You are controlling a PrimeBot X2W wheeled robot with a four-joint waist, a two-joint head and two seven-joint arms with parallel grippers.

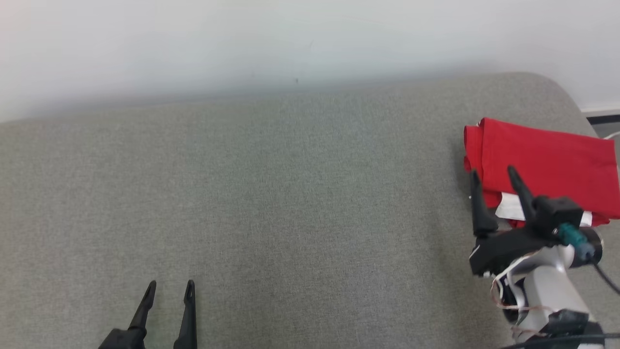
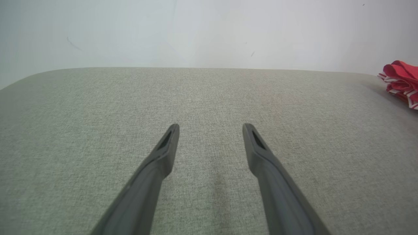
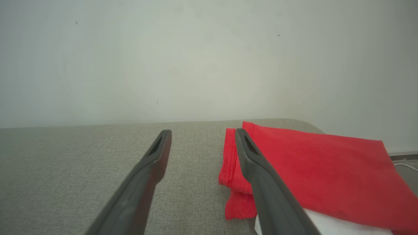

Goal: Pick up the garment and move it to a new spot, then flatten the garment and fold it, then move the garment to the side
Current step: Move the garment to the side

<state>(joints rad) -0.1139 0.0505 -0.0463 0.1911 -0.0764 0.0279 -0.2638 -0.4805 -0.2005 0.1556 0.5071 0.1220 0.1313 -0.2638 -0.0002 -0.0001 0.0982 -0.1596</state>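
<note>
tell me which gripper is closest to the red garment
The right gripper: it sits at the edge of the folded red garment, while the left gripper is far off.

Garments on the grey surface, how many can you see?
1. A folded red garment lies at the right end of the grey surface, by the open right tool. White and striped cloth shows at its edges; whether that is a separate piece, I cannot tell.
</note>
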